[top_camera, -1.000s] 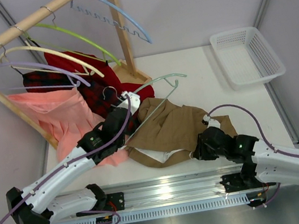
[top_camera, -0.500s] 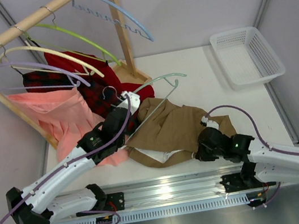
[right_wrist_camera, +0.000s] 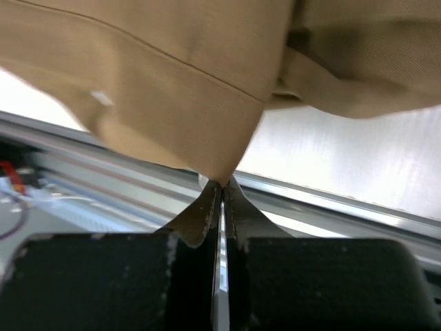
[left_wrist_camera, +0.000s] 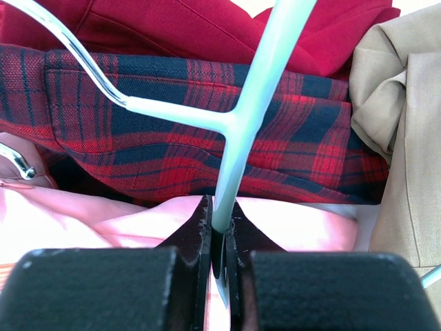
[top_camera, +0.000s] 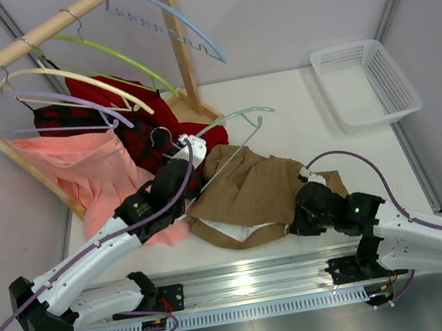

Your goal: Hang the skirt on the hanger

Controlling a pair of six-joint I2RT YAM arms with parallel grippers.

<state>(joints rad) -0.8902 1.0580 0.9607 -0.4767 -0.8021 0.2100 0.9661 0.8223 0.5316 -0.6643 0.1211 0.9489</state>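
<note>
The tan skirt (top_camera: pixel 255 189) lies crumpled on the table in front of the arms. The pale sage-green hanger (top_camera: pixel 240 118) lies across its far-left part, its wire hook over the plaid cloth. My left gripper (top_camera: pixel 174 177) is shut on the hanger's bar (left_wrist_camera: pixel 238 131) near its junction with the silver hook. My right gripper (top_camera: pixel 304 213) is shut on the skirt's near-right edge (right_wrist_camera: pixel 207 103), pinching a fold of fabric at the fingertips and lifting it slightly.
A wooden rack (top_camera: pixel 30 40) at the back left carries lime, yellow, lilac and light blue hangers. A red-and-black plaid skirt (left_wrist_camera: pixel 172 131), a red garment (top_camera: pixel 129 96) and a salmon-pink skirt (top_camera: pixel 87 175) lie under it. A white basket (top_camera: pixel 364 82) stands at the back right.
My right gripper has shifted slightly back and up with the skirt's edge pinched. The left arm and hanger have not visibly moved.
</note>
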